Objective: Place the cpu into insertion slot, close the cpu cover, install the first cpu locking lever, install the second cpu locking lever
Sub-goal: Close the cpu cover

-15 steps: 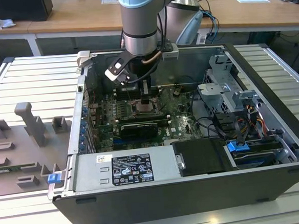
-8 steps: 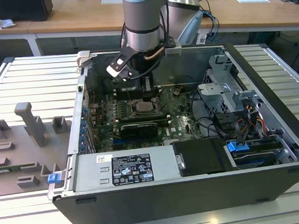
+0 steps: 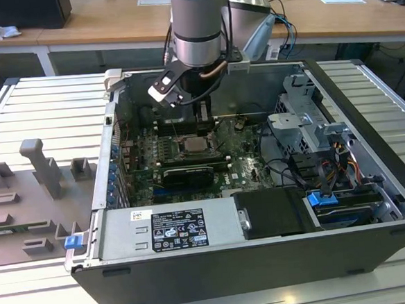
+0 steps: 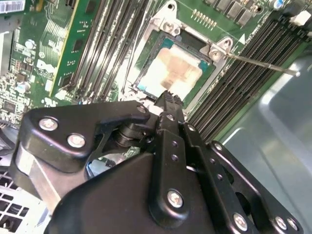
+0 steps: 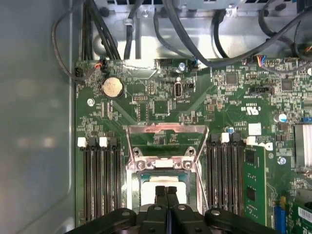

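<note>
Well off to the exterior view's left of the gripper lies a matte grey moulded fixture plate. The open black computer case surrounds the arm. The fingers are clenched together with nothing between them, their tips hovering just over one edge of the cpu. The cpu is a flat square with a pale, dull metal face, and it lies level inside the insertion slot. Just beyond the fingertips the cpu cover, a shiny stamped frame with a cut-out centre, is swung open on its hinge. Ribbed black memory slots flank the socket on both sides. A thin steel locking lever stands free beside the rim. The chip looks seated and the cover unclosed. Doing this step well means pressing on the frame's bar rather than the chip's face, moving slowly so the hinged plate drops squarely, and keeping clear of the springy lever. To the exterior view's right of the gripper stands a grey sheet-metal drive cage.
</note>
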### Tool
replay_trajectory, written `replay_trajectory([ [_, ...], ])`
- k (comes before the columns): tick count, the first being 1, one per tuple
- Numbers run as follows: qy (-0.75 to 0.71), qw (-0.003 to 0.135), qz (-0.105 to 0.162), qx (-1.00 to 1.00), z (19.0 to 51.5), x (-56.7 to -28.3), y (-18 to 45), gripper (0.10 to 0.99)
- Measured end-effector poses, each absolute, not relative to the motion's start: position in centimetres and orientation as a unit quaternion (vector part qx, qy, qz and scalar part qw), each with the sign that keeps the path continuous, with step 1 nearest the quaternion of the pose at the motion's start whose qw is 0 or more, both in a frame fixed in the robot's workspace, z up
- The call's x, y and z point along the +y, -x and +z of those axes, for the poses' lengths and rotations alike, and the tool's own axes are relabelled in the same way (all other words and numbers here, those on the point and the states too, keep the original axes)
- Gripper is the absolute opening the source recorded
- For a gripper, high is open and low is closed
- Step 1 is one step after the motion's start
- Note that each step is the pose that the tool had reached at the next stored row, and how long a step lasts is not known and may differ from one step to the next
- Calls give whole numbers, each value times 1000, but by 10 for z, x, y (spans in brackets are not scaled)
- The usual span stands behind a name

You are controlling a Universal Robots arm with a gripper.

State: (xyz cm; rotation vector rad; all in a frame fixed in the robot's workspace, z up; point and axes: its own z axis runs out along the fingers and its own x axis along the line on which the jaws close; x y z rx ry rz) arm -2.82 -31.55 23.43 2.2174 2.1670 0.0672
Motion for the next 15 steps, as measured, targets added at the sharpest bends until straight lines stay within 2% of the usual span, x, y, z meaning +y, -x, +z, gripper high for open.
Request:
replay_trajectory([
  [4,-715,20,22,699,236,-316,24,106],
  [10,-715,20,22,699,259,-316,24,106],
  [15,-715,20,21,699,265,-316,21,106],
])
